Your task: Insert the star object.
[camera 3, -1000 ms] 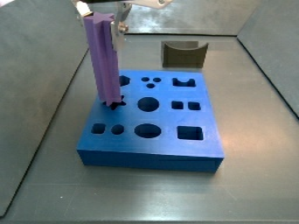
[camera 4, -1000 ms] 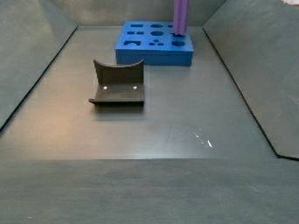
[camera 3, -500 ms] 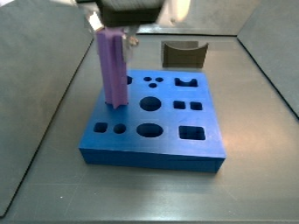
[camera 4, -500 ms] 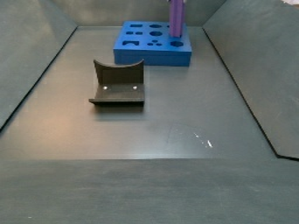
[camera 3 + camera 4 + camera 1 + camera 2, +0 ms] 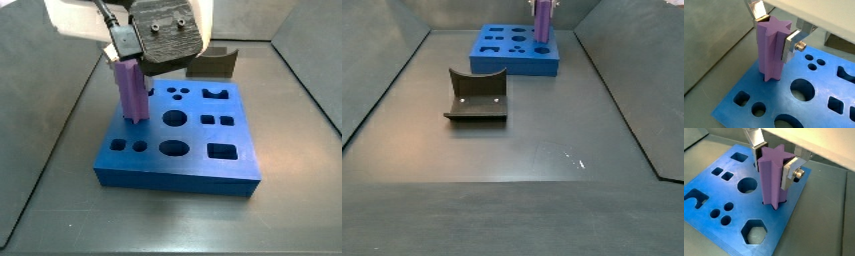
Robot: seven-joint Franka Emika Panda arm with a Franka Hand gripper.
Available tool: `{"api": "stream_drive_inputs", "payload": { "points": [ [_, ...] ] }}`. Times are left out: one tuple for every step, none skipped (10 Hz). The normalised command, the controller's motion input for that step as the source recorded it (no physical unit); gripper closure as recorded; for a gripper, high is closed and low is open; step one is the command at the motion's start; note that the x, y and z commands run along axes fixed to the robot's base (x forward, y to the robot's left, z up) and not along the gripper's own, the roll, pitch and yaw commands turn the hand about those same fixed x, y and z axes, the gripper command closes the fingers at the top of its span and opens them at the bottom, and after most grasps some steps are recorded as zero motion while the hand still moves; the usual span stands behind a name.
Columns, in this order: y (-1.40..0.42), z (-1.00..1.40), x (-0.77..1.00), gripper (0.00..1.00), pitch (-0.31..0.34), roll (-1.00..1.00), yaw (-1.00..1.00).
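Observation:
The star object (image 5: 769,50), a lilac ridged bar, stands upright with its lower end in the star hole near the middle of one edge of the blue block (image 5: 751,82). It also shows in a wrist view (image 5: 774,178) and in both side views (image 5: 130,92) (image 5: 541,22). My gripper (image 5: 775,29) is shut on the bar's top, one silver finger on each side; it also shows in a wrist view (image 5: 773,162) and in a side view (image 5: 131,55). The blue block (image 5: 784,223) (image 5: 174,178) (image 5: 509,62) has several other shaped holes, all empty.
The dark fixture (image 5: 476,95) stands on the grey floor apart from the block; in a side view (image 5: 214,62) it is just behind the block. Sloped grey walls (image 5: 307,80) enclose the floor on all sides.
The gripper has come down with the star object, which now sits lower in the block's star hole, so less of the bar stands above the block.

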Motion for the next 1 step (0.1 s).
{"api": "stream_drive_inputs", "payload": {
  "points": [
    [0.00, 0.00, 0.00, 1.00, 0.000, 0.00, 0.00]
  ]
}}
